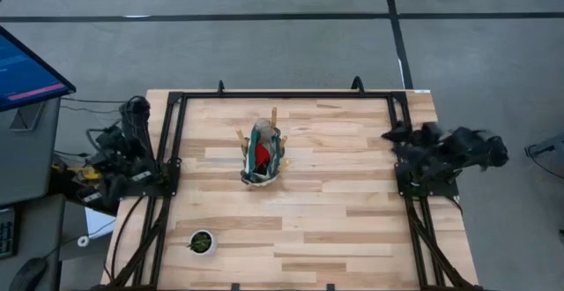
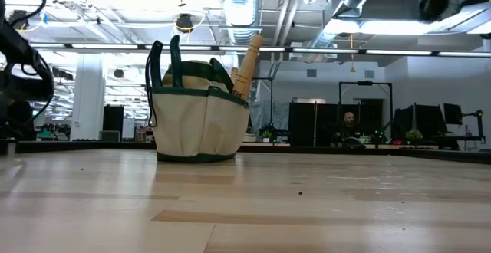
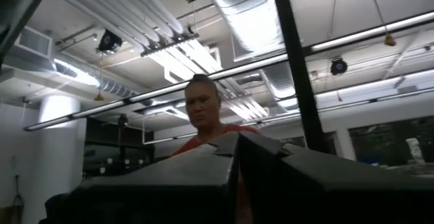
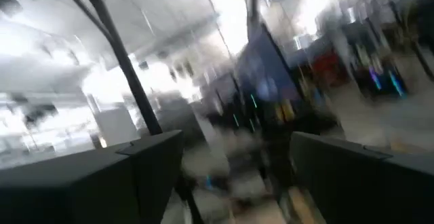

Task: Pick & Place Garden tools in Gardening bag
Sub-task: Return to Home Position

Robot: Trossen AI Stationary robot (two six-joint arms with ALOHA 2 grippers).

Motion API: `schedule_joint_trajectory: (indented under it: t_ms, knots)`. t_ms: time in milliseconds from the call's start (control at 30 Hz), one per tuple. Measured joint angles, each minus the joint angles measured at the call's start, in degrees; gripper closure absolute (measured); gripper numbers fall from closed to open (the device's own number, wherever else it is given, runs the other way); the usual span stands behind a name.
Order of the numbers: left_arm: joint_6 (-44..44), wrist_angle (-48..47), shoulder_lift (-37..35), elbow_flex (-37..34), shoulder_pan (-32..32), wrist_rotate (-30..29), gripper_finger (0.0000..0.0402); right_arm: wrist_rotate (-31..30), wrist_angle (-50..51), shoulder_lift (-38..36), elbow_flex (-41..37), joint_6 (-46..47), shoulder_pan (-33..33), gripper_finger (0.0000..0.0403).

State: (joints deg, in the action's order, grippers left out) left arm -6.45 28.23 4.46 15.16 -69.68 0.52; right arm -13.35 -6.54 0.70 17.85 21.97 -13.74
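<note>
The gardening bag (image 1: 263, 154) stands upright on its base near the middle of the table. In the low view the bag (image 2: 201, 123) has pale fabric sides with dark green trim and handles. Wooden tool handles (image 2: 249, 61) stick up out of it, and a red item (image 1: 262, 153) lies inside. My left gripper (image 3: 237, 149) is shut and empty, pulled back at the table's left edge (image 1: 132, 115). My right gripper (image 4: 237, 156) is open and empty, pulled back at the right edge (image 1: 397, 137). Both are far from the bag.
A small round white pot with green in it (image 1: 202, 242) stands near the table's front left. A black frame (image 1: 282, 94) runs along the table's far, left and right sides. A person (image 3: 203, 108) shows beyond the table in the left wrist view.
</note>
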Motion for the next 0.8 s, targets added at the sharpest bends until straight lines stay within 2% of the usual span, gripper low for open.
schedule_joint_trajectory:
  t_ms: [100, 200, 333, 467, 633, 800]
  knots:
    - [-0.60, 6.53, -0.74, -6.83, 0.01, -0.52, 0.0399, 0.20, -0.29, -0.40, -5.28, 1.50, 0.00, 0.0138]
    - [-0.62, 16.80, -0.72, -14.77, 0.05, -1.93, 0.0399, 1.38, -7.60, -0.47, -8.77, 1.52, 0.00, 0.0138]
    - [-0.80, 16.24, -0.40, -14.68, 0.07, -1.61, 0.0399, 2.11, -10.62, -0.48, -13.29, 0.82, 0.00, 0.0138]
    - [-0.09, 10.85, -0.30, -14.80, 0.06, 2.82, 0.0399, 11.52, -12.36, -0.51, -16.23, -6.35, -0.07, 0.0138]
    - [0.70, -1.58, -0.32, -14.80, 0.06, 2.27, 0.0399, 12.05, -9.04, -0.39, -17.41, -12.29, -0.02, 0.0138]
    - [1.86, -5.75, -0.34, -14.80, 0.06, 1.99, 0.0399, 12.05, -8.54, -0.49, -17.42, -18.25, 0.00, 0.0138]
